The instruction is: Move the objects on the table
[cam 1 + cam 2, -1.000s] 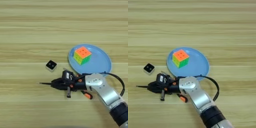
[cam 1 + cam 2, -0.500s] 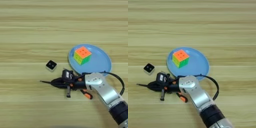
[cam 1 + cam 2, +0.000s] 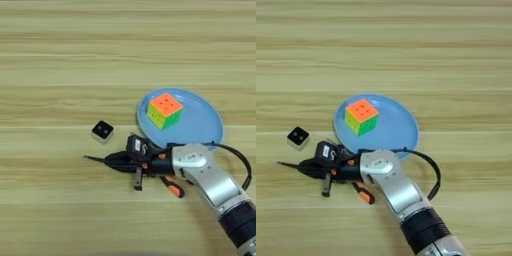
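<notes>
The hand (image 3: 131,161) lies low on the counter (image 3: 60,65), over the pliers (image 3: 167,182) just below the blue plate (image 3: 200,127); its grip is shut. The cube (image 3: 164,109) sits on that plate. A careless lift may drag the pliers against the plate.

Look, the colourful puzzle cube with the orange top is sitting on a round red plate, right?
Not quite. The colourful puzzle cube with the orange top is sitting on a round plate, but the plate is light blue, not red. The left eye view shows this clearly.
</notes>
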You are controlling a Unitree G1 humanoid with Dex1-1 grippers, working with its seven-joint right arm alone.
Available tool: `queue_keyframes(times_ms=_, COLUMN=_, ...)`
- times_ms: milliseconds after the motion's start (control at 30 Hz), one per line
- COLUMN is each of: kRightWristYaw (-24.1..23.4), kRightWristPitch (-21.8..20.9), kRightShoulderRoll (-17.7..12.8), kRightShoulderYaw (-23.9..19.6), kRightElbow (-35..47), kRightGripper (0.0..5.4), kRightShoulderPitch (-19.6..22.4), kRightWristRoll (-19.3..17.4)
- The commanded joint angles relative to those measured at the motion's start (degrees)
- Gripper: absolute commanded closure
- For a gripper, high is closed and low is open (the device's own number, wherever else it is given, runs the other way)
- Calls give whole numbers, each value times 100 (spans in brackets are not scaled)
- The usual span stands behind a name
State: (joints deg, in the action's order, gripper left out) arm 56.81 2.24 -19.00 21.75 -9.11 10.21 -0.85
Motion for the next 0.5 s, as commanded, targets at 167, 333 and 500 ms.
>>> queue_keyframes(times_ms=167, kRightWristYaw=-154, kRightWristPitch=119, kRightShoulderRoll=-171, kRightShoulderYaw=-458, kRightElbow=813, kRightGripper=511, kRightShoulderPitch=254, kRightWristRoll=-244)
queue_keyframes(times_ms=333, kRightWristYaw=-201, kRightWristPitch=280, kRightShoulderRoll=-196, kRightShoulderYaw=-714, kRightElbow=1220, kRightGripper=511, kRightShoulderPitch=268, kRightWristRoll=-421)
queue_keyframes(times_ms=500, kRightWristYaw=-222, kRightWristPitch=401, kRightShoulderRoll=-216, kRightShoulderYaw=-850, kRightElbow=1463, kRightGripper=511, kRightShoulderPitch=224, kRightWristRoll=-494)
